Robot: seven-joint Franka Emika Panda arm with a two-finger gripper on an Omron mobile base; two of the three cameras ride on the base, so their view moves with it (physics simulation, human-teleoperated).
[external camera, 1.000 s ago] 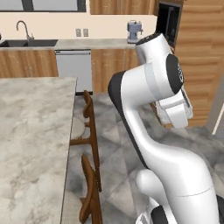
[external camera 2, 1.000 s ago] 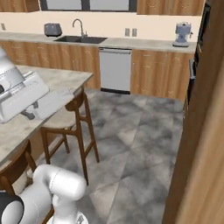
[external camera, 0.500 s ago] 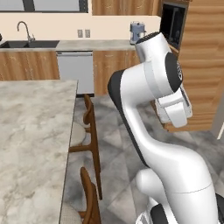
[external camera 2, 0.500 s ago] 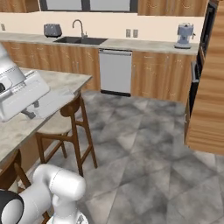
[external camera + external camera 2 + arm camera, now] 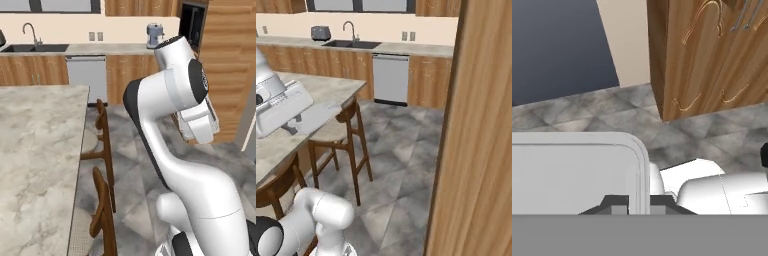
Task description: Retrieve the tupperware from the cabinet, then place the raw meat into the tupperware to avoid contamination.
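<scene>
My gripper [image 5: 639, 204] is shut with the tupperware's rim between its dark fingertips; it points down at the grey stone floor. The arm is folded, with the hand [image 5: 199, 120] hanging beside the elbow. The cabinet [image 5: 712, 60] is warm-brown wood with pale carved ornaments and silver bar handles [image 5: 747, 15], and its doors are closed. It stands ahead of the gripper at the top right of the hand view. Its wood side [image 5: 481, 150] takes up the right of the right base view. The raw meat is out of view.
A marble island counter [image 5: 35, 150] runs along the left with wooden stools [image 5: 102, 145] against it. At the back wall are a sink [image 5: 35, 47], a dishwasher [image 5: 86, 75], a coffee machine [image 5: 154, 35], a toaster [image 5: 321, 33] and a wall oven [image 5: 192, 25].
Both base views have shifted as the base drives: the tall wood cabinet side has come much closer on the right. The arm keeps its folded pose and the gripper stays shut.
</scene>
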